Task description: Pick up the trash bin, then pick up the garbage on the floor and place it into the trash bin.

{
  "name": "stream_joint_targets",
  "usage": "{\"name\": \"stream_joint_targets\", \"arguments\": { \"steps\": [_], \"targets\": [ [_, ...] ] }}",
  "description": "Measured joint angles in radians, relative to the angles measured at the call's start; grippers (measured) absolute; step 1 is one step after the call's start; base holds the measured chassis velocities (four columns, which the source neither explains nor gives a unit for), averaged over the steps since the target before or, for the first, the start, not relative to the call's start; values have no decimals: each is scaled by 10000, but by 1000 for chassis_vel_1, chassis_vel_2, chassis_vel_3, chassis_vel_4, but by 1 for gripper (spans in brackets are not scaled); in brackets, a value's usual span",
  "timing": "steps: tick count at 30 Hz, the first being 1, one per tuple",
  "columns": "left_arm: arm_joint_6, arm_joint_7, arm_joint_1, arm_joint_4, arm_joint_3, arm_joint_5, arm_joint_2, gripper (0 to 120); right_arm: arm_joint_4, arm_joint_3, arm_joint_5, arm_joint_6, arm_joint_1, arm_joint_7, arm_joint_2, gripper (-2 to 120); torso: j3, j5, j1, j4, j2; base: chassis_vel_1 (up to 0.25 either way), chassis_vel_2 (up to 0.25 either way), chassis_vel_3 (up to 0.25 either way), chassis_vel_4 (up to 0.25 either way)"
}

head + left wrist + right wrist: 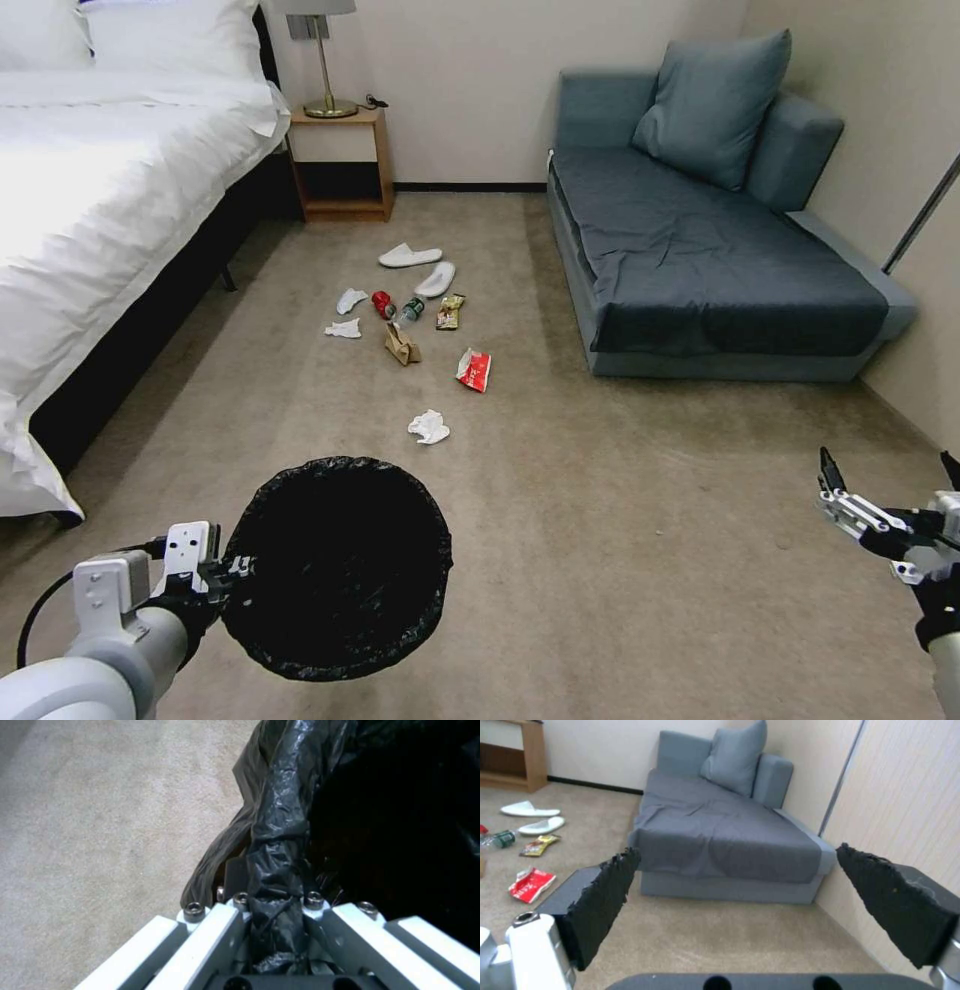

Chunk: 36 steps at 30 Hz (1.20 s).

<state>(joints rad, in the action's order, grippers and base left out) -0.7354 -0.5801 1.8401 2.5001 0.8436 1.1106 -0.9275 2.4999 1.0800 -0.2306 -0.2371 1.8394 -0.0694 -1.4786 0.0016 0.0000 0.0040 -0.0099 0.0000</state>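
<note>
The bin [338, 568] hangs off the floor at my left side, its rim pinched in my left tool [215, 575]; from the left wrist the black liner [280, 843] runs bunched straight between the clamped jaws, so that tool is clenched on the bin and the first part of the job looks done.

Taking the bin as the mark: the nearest garbage is a crumpled tissue [428, 427] on the carpet just beyond its far rim, a little to the right. Farther out the same way lies the red-white wrapper [474, 369], and past that the cluster: paper bag [402, 345], red can [383, 304], green bottle [410, 311], gold wrapper [450, 311] and two more tissues [343, 328] on the bed side. The slippers [410, 256] lie farthest from the bin, toward the nightstand [340, 160].

My right tool [885, 480] hangs well to the right of the bin, on the sofa [700, 250] side, released and empty, jaws spread wide.

The relation that matters: the tissue lies ahead of the bin and between my two tools, but only the right one is free, so I judge the pick falls to it. It would have to reach inward and forward. The tissue has no clear long axis, so approach angle matters little.
</note>
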Motion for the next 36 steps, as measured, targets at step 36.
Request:
{"name": "stream_joint_targets", "arguments": {
  "steps": [36],
  "targets": [
    [-1, 18, -64, 0, 11, 109, -52, 2, 1, 139, -78, 78, 58, -1477, 160, 100, -3, 0, -1, 1, 1, -7, 7, 8, -8]
  ]
}}
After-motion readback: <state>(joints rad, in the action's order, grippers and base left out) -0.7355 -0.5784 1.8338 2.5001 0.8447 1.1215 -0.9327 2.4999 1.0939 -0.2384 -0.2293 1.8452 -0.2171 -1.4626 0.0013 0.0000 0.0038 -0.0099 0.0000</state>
